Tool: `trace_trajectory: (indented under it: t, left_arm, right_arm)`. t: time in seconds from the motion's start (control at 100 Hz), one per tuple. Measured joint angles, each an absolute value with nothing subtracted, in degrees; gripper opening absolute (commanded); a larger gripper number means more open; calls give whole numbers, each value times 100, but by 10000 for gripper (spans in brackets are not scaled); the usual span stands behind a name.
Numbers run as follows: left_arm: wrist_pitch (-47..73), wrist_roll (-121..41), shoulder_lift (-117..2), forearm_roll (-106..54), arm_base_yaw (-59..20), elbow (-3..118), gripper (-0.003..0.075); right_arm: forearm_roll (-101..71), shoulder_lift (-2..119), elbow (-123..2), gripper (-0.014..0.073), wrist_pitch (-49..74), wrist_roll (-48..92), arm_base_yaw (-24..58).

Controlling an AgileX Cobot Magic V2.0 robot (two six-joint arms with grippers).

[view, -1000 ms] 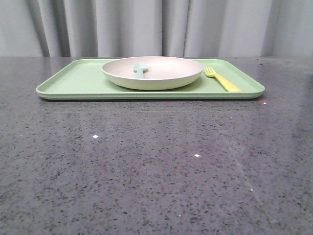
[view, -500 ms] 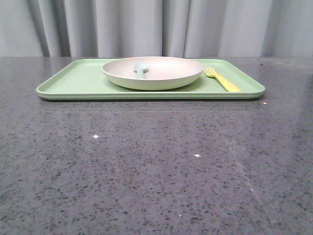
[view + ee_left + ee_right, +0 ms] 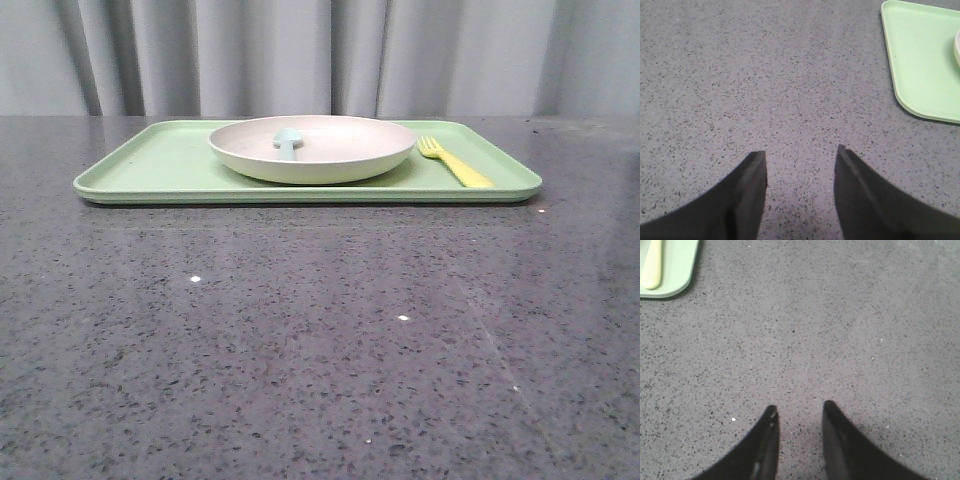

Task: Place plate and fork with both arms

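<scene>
— Where are the plate (image 3: 312, 148) and fork (image 3: 455, 162)?
— On the green tray (image 3: 150, 165), fork just beside the plate.
— And the grippers?
— Left gripper (image 3: 801, 156) and right gripper (image 3: 798, 412) are both open, holding nothing, over bare table (image 3: 320, 340), well apart from them.
</scene>
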State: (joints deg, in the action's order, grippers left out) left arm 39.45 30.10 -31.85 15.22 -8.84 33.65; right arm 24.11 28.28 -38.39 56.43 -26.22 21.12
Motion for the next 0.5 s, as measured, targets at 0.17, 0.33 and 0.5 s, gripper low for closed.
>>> trace_trajectory:
  t: [0.17, 0.33, 0.5]
  left_arm:
    - [3945, 3010, -3185, 1522, -884, 3365, -19]
    - [3945, 3010, -3185, 1522, -884, 3365, -20]
    - [3945, 3010, -3185, 1522, -884, 3365, -20]
  right_arm:
    - [2411, 2828, -3839, -124, 5643, -2622, 2112]
    - [2411, 2828, -3839, -120, 5643, -2622, 2112]
    - [2411, 2828, -3839, -120, 5643, -2622, 2112]
